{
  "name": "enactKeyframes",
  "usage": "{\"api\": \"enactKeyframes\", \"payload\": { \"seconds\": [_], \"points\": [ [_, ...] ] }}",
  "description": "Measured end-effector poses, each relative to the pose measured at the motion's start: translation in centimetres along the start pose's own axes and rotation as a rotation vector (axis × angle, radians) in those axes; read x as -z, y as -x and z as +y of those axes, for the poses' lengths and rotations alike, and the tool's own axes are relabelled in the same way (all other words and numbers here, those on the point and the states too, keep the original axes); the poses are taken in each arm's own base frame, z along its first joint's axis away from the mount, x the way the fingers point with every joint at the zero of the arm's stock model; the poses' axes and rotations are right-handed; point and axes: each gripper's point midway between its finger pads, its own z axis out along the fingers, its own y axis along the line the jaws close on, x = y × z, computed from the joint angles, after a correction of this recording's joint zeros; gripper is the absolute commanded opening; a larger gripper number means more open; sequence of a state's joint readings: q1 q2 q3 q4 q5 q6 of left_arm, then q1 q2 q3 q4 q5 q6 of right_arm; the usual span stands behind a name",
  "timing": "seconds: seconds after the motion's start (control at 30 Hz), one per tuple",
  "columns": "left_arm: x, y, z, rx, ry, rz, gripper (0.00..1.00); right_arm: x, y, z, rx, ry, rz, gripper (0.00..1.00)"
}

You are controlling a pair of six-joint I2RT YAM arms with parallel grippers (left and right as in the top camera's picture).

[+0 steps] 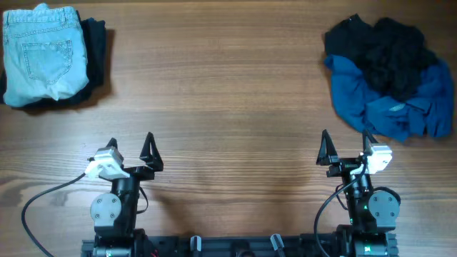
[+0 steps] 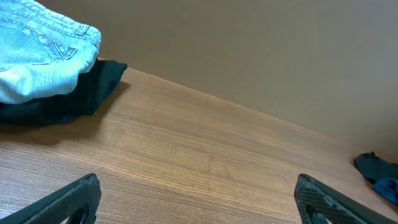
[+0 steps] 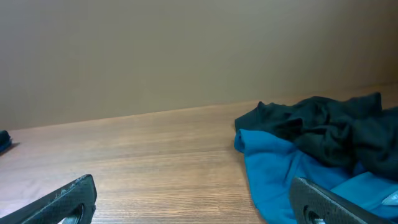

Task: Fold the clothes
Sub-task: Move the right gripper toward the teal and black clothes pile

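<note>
While both arms sit at the near edge of the wooden table point(image 1: 228, 86), the left end effector point(image 1: 130, 148) and the right end effector point(image 1: 345, 148) stand with their fingers spread wide, holding nothing and touching nothing but air. Each wrist view shows its own two dark fingers far apart at the bottom corners, with bare wood between them and, in the right one, some blue cloth too.

At the far right of the table lies the deep-blue garment point(image 1: 389, 107) in a crumpled heap, unfolded, just ahead of the right end effector and a little to its right. A black garment point(image 1: 385, 46) is bunched on top of it, covering its far part — in the right wrist view the blue cloth point(image 3: 280, 180) spreads out from beneath the black one point(image 3: 323, 127).

At the far left corner a pair of pale denim jeans point(image 1: 43, 53) lies folded, back pocket up, resting on a dark folded garment point(image 1: 98, 46) that shows at its right edge — well apart from either arm.
</note>
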State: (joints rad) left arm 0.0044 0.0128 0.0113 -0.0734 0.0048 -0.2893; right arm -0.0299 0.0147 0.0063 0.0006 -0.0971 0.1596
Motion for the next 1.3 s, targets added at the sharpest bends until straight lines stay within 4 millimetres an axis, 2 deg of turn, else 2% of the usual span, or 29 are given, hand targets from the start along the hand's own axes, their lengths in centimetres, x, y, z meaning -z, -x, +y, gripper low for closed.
{"api": "enactKeyframes", "payload": {
  "seconds": [0.47,0.67,0.77,0.9,0.97,1.07,1.1,1.13,1.17,1.3],
  "points": [
    [0.0,0.0,0.0,0.000,0.000,0.000,1.00,0.0,0.0,0.0,0.000,0.000,0.000,1.00],
    [0.0,-0.1,-0.7,0.057,-0.037,0.010,1.00,0.0,0.8,0.1,-0.073,0.006,-0.032,1.00],
    [0.1,0.3,-1.7,0.118,-0.094,0.000,1.00,0.0,1.2,0.5,-0.127,0.027,-0.048,1.00],
    [0.5,2.1,-4.3,0.145,-0.237,-0.051,1.00,0.3,2.3,2.1,-0.176,0.120,-0.070,1.00],
    [0.8,2.5,-5.2,0.147,-0.288,-0.057,1.00,0.5,3.3,2.8,-0.193,0.153,-0.069,1.00],
    [0.7,2.3,-6.2,0.155,-0.327,-0.001,1.00,1.1,5.9,3.9,-0.206,0.176,-0.023,1.00],
    [0.7,2.6,-6.5,0.157,-0.334,0.015,1.00,1.3,8.1,4.3,-0.201,0.182,-0.035,1.00],
    [0.6,3.0,-6.8,0.159,-0.338,0.028,1.00,1.5,8.8,4.5,-0.207,0.172,0.020,1.00],
    [0.5,3.6,-7.2,0.160,-0.345,0.036,1.00,1.5,9.3,4.6,-0.204,0.167,0.043,1.00],
    [-0.8,6.7,-9.2,0.179,-0.350,0.134,1.00,-0.2,14.2,5.3,-0.165,0.141,0.169,1.00]
  ]
}}
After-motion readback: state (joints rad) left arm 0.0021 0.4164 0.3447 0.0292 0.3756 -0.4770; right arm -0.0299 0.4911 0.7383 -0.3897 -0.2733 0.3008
